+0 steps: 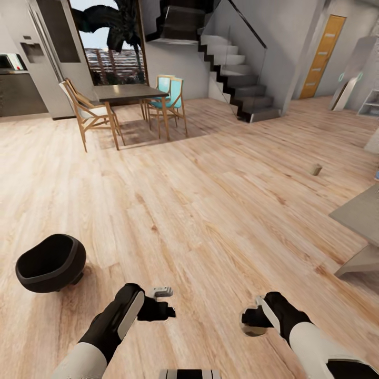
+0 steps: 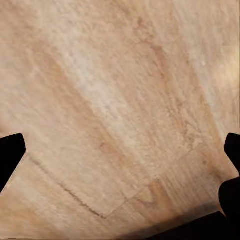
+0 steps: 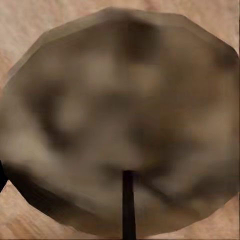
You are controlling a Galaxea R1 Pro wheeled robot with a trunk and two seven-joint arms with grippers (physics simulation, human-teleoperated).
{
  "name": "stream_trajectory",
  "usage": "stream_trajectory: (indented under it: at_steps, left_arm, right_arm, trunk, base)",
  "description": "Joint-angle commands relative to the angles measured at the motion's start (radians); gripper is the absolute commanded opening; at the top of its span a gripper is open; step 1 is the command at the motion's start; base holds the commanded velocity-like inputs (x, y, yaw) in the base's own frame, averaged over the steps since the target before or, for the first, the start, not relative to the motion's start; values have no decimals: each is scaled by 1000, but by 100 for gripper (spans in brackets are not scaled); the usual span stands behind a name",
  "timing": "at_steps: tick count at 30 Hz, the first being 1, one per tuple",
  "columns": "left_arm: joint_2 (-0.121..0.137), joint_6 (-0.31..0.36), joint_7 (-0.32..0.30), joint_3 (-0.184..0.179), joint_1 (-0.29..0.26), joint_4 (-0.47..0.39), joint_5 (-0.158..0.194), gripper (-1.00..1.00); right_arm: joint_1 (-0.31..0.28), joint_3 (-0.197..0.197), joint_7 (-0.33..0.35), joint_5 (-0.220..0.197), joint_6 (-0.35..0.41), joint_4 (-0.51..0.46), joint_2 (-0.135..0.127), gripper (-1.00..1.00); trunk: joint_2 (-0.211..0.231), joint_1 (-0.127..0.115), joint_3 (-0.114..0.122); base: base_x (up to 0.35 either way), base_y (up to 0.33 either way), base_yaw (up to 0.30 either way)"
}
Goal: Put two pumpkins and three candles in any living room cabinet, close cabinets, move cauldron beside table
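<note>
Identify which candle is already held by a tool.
The candle in the right tool; the other candle sits loose on the floor, far ahead.

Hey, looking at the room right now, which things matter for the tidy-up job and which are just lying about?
Part of the job:
cauldron on the floor
candle held in the right gripper
second candle on the floor
coffee table

Just lying about:
dining table
wooden chairs
staircase
</note>
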Motion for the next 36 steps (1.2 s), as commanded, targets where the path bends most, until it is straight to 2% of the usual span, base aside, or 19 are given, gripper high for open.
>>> stream_trajectory:
  at_steps: [1,5,9,11,12,15,16,20,28,30,36]
  left_arm:
    - [4,4,-1,11,0,-1,1,100]
    - [10,2,-1,53,0,0,1,100]
    - [15,-30,-3,67,0,1,1,100]
    - [24,-49,-3,72,0,1,2,100]
    - [28,-57,-3,74,0,2,2,100]
    - [29,-61,-3,74,0,2,2,100]
    - [30,-62,-7,74,0,1,2,100]
    - [31,-62,-15,75,0,-7,2,100]
    - [33,-56,-17,80,0,-26,1,100]
    - [41,-55,-17,102,0,-45,1,100]
    - [44,-55,-17,110,0,-51,3,100]
  right_arm:
    - [1,-1,1,-3,7,-13,0,-100]
    - [1,-1,3,-5,10,-35,0,-100]
    - [1,-1,3,-5,22,-64,0,-100]
    - [1,-1,3,-5,54,-92,0,-100]
    - [1,1,3,-5,94,-134,1,-100]
    - [2,3,3,-5,129,-186,3,-100]
    - [4,4,3,-5,155,-224,4,-100]
    - [4,5,3,-5,190,-250,4,-100]
    - [6,7,2,-4,193,-255,5,-100]
    - [8,8,1,-4,193,-255,10,-100]
    - [8,6,0,-3,192,-255,12,-100]
  trunk:
    - [0,-1,3]
    - [1,-2,19]
    - [2,-4,34]
    - [2,-5,42]
    - [3,-5,46]
    - [3,-7,57]
    - [3,-7,57]
    - [3,-7,57]
    - [3,-7,57]
    - [3,-7,57]
    - [3,-7,57]
  base:
    - [0,0,0]
    - [0,0,0]
    - [0,0,0]
    - [0,0,0]
    - [0,0,0]
    - [0,0,0]
    - [0,0,0]
    - [0,0,0]
    - [9,1,0]
    - [225,99,0]
    - [303,101,0]
